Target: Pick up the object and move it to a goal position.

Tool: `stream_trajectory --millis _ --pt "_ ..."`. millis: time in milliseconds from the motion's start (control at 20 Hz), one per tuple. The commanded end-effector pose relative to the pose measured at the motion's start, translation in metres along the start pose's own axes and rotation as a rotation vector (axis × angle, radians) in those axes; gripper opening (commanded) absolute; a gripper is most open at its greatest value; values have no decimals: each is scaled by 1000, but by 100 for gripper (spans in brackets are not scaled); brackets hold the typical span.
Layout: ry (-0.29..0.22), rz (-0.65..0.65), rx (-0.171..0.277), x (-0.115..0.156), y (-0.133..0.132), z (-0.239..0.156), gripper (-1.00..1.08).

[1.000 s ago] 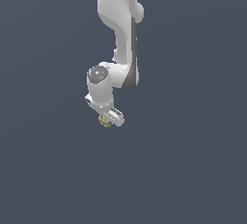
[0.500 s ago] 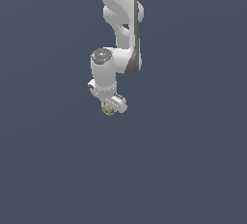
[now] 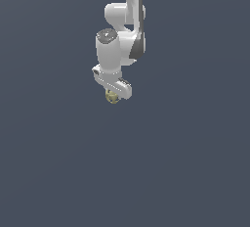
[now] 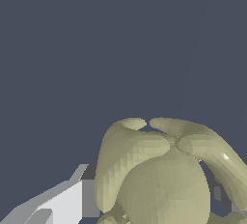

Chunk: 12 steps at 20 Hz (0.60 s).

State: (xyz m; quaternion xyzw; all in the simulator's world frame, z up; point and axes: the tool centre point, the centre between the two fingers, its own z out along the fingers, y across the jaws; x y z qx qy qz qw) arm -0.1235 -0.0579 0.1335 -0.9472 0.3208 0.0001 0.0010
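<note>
The object, a small bumpy olive-tan ball (image 3: pixel 112 97), hangs just under my white gripper (image 3: pixel 114 95) in the exterior view, lifted well above the dark floor. The gripper is shut on it. In the wrist view the ball (image 4: pixel 164 175) fills the lower part of the picture, lumpy and lobed, with one white finger (image 4: pixel 62 201) pressed beside it. The other finger is mostly hidden behind the ball. No goal marker shows in either view.
The white arm (image 3: pixel 122 20) comes down from the exterior view's top. All around is a plain dark grey-blue surface (image 3: pixel 185 162) with no other objects in view.
The arm has carried the ball upward and a little toward the exterior view's right. The wrist has hardly turned. The gripper has stayed shut on the ball.
</note>
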Motion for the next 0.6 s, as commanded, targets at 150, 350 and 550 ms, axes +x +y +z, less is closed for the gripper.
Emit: stream_trajectory --millis 150,350,550 --pt "1 0 -1 -17 7 -15 -100" --pt "1 0 -2 -23 9 -21 -100" --pt "1 0 -2 -24 10 -23 -100"
